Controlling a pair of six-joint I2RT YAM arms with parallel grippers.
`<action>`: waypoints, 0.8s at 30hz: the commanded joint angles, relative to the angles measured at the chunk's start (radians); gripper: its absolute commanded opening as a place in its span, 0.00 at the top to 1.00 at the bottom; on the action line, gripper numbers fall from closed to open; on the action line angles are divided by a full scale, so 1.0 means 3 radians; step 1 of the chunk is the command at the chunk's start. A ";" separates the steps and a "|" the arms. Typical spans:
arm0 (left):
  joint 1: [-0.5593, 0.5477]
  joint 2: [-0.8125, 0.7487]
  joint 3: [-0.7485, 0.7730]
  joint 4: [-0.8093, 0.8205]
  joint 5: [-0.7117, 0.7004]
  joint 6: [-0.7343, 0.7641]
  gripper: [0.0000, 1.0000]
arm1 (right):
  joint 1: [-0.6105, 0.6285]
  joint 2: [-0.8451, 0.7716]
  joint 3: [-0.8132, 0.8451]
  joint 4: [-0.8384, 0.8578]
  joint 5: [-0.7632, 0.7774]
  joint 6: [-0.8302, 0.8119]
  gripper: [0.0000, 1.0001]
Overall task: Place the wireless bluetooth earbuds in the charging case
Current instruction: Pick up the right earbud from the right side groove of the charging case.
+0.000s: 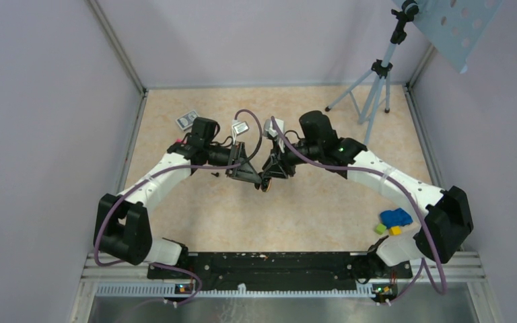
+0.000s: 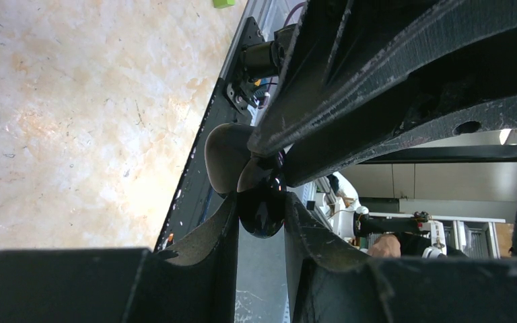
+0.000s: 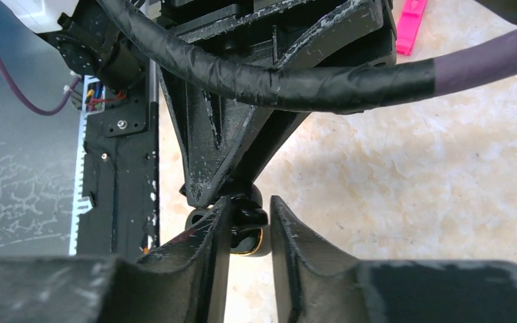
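Note:
Both arms meet above the middle of the table. My left gripper (image 1: 257, 179) (image 2: 261, 202) is shut on the charging case (image 2: 262, 208), a small glossy dark oval with its grey lid (image 2: 223, 158) swung open. In the right wrist view the case (image 3: 261, 243) shows a gold-rimmed mouth, and a glossy black rounded piece, seemingly an earbud (image 3: 246, 217), sits at it. My right gripper (image 1: 270, 176) (image 3: 250, 202) has its fingers close on either side of that piece and the case. Its left finger touches the piece. Whether the right finger presses is unclear.
Blue, green and yellow blocks (image 1: 394, 220) lie by the right arm's base. A tripod (image 1: 375, 87) stands at the back right. Small cards (image 1: 187, 120) lie behind the arms, and a pink piece (image 3: 410, 23) beyond the left wrist. A black rail (image 1: 269, 262) runs along the near edge.

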 commanded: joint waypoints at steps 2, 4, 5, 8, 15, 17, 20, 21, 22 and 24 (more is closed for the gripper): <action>-0.0008 0.0008 0.0016 0.0142 0.0021 -0.0039 1.00 | -0.0011 0.0008 0.0159 0.0114 -0.0110 0.0007 0.78; -0.0011 0.0007 0.0022 0.0157 -0.0006 -0.0060 1.00 | -0.0011 -0.0003 0.0145 0.0091 -0.0097 0.0007 0.82; -0.0009 0.0008 0.0022 0.0163 -0.0017 -0.0070 1.00 | -0.0011 -0.0012 0.0137 0.0087 -0.0093 0.0007 0.83; -0.0008 0.0017 0.0027 0.0175 -0.0039 -0.0096 1.00 | -0.0011 -0.0049 0.0101 0.0076 -0.0068 0.0020 0.86; 0.0008 0.0034 0.0018 0.0219 -0.0107 -0.0166 1.00 | -0.0011 -0.0152 0.0017 0.0063 0.0026 0.0068 0.91; 0.0013 0.0047 0.0017 0.0221 -0.0117 -0.0171 1.00 | -0.0011 -0.0186 -0.0003 0.0053 0.0058 0.0072 0.92; 0.0030 0.0072 0.0004 0.0225 -0.0132 -0.0185 1.00 | -0.0011 -0.0208 -0.0010 0.0030 0.0102 0.0075 0.92; 0.0033 0.0075 0.0002 0.0230 -0.0135 -0.0190 1.00 | -0.0011 -0.0212 -0.0011 0.0022 0.0106 0.0074 0.91; 0.0034 0.0084 -0.0002 0.0237 -0.0135 -0.0199 1.00 | -0.0011 -0.0213 -0.0011 0.0020 0.0108 0.0077 0.91; 0.0043 0.0088 -0.0003 0.0255 -0.0144 -0.0214 1.00 | -0.0011 -0.0222 -0.0021 0.0017 0.0117 0.0088 0.90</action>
